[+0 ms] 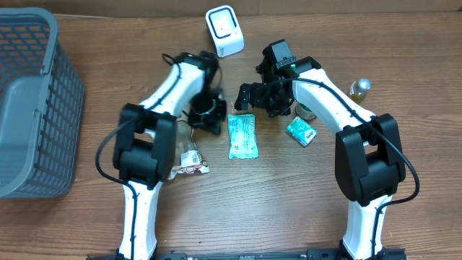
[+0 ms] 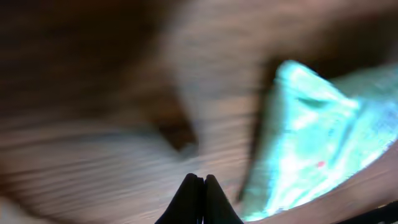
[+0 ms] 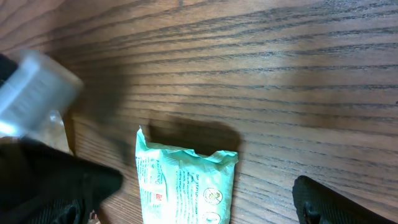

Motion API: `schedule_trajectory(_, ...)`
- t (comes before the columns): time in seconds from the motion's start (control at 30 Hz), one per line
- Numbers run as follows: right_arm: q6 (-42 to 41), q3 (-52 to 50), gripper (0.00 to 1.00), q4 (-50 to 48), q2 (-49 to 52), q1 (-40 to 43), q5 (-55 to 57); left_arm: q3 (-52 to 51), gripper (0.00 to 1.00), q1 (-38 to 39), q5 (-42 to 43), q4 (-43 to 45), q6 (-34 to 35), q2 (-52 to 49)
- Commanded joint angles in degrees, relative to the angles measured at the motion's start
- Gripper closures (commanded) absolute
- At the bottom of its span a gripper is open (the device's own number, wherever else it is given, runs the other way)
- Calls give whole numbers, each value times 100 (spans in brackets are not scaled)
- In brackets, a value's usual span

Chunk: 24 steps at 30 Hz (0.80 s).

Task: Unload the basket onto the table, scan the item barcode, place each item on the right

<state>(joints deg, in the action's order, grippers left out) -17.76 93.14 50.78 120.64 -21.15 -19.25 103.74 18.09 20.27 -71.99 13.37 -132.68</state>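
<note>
Overhead view puts the pale green plastic packet (image 1: 242, 135) flat on the brown wooden table (image 1: 289, 217), about midway between the two arms. It is well apart from the white boxy device with a dark window (image 1: 224, 30) at the far edge, which looks to be the scanner.

The left gripper (image 2: 198, 186) sits just left of the packet. Its wrist picture, though blurred, shows the two dark fingers pressed together with nothing between them. The right gripper (image 1: 257, 101) hangs over the packet's far end with its jaws spread wide. Its own camera looks down on the crimped far edge of the packet, and neither finger touches it.

As I judge it, the task is at its start: nothing is gripped, the packet is not lifted, and no face of it is turned toward the scanner. Grasping, carrying it to the far side and presenting the barcode all remain. I cannot make out a barcode on the upper face.

Off to the right lie a smaller green packet (image 1: 300, 131) and a capped bottle (image 1: 359, 88).
</note>
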Motion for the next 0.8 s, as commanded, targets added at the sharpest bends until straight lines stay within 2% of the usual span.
schedule_trajectory(0.0,24,-20,0,-20,2,-44,-31,122,96,-428,330,39,-39,-28)
schedule_trajectory(0.1,24,-20,0,-20,2,-44,-31,122,96,-542,455,138,-74,-28)
schedule_trajectory(0.23,24,-20,0,-20,2,-44,-31,122,88,-579,483,223,-70,-28)
schedule_trajectory(0.27,24,-20,0,-20,2,-44,-31,122,96,-579,483,223,-70,-28)
schedule_trajectory(0.57,2,-20,0,46,2,-44,-39,120,96,-498,680,308,-35,-28)
schedule_trajectory(0.77,197,-20,0,693,4,-24,-33,120,96,-306,656,382,42,-28)
